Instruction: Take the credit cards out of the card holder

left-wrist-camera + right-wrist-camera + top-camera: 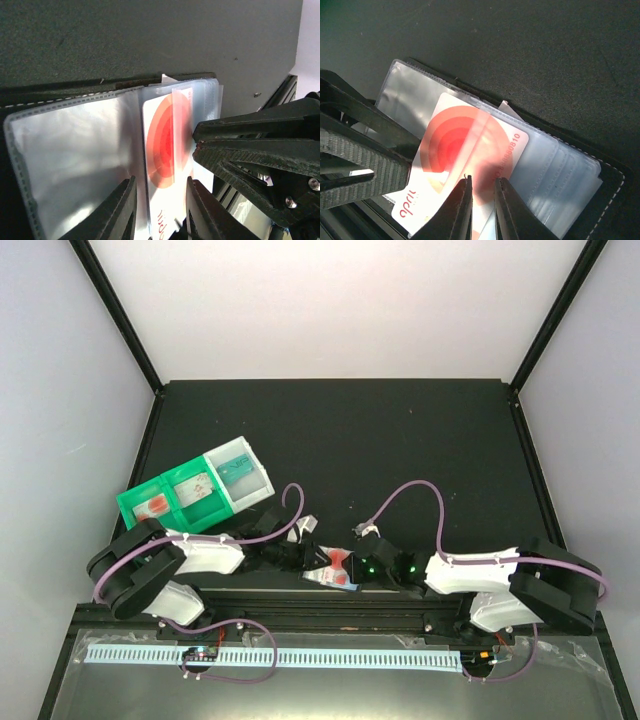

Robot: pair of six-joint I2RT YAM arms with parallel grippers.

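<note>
1. Top external view.
   - Card holder (330, 570): lay open at the near edge of the counter (400, 440), about centre, between the two arms.
   - Left gripper (300, 558) met it from the left and right gripper (362, 565) from the right. Jaw detail was too small to read here.
   - Green-and-clear tray (195, 490): stood to the far left of the holder, apart from it.

2. Left wrist view.
   - Card holder (70, 150): dark stitched cover with clear plastic sleeves fanned open. The left sleeve was glossy and looked empty.
   - Credit card (162, 145): white with a red disc, partly under a translucent sleeve strip.
   - Left gripper (160, 182): fingers stood apart, one on each side of the card's near end. Whether they pressed on it could not be told.
   - Right gripper (196, 142): entered from the right, jaws slightly apart at the card's right edge.

3. Right wrist view.
   - Right gripper (483, 181): jaws slightly apart over the credit card (455, 145) where a sleeve overlapped it.
   - The card sat partly out of its sleeve, its lettered end nearest the left gripper (407, 152).
   - Card holder (560, 170): several stacked sleeves inside a dark, white-stitched border.

4. Step in hand, by judgement: drawing a card from its sleeve, begun but not complete. The next move probably called for one gripper to steady the holder while the other slid the card straight out along the sleeve opening without bending it.
</note>
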